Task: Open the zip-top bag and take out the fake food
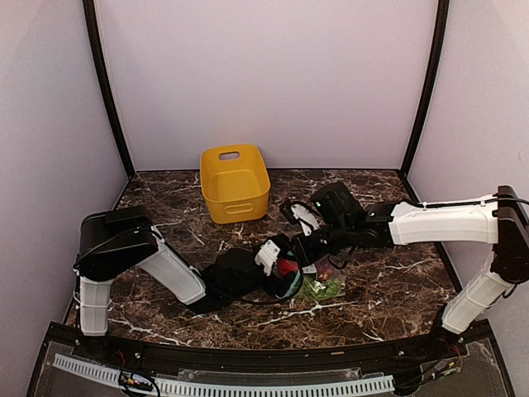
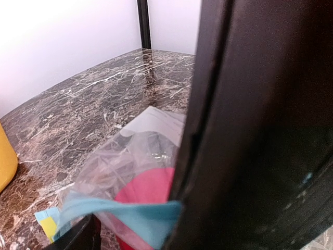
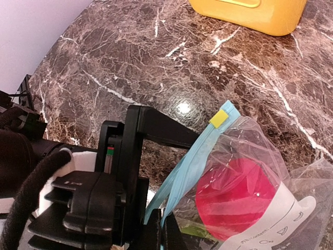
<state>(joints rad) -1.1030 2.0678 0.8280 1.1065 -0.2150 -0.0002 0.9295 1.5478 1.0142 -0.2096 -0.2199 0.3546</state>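
Dark brown marble-patterned surface [image 1: 397,281] runs back to pale lilac walls [image 1: 264,74] on three sides, with black corner posts [image 1: 107,91] at the rear. A yellow plastic bin [image 1: 235,184] stands close to the rear wall, and bare marble shows to its left and its right. Both arms crowd the strip of surface in front of the bin, toward the near edge.

The clear crinkly zip-top bag [image 3: 250,151] lies in front of the bin and slightly to its right, well apart from it. The left pincer [image 1: 279,263] reaches in from the bin's near-left side. Its black fingers [image 2: 244,130] are closed on the bag's teal-blue zip strip [image 3: 182,177], which passes between them. A small yellow tab [image 3: 219,119] sits at the strip's free end.

Inside the bag, a red round plastic fruit [image 3: 237,195] presses against the film just beside the strip, next to a white printed label [image 3: 283,219]. A bunch of small green plastic grapes [image 1: 322,288] rests farther from the bin, at the bag's low end.

The right pincer [image 1: 296,212] hangs between the bin and the bag, close above the bag. Its fingers are pressed together.
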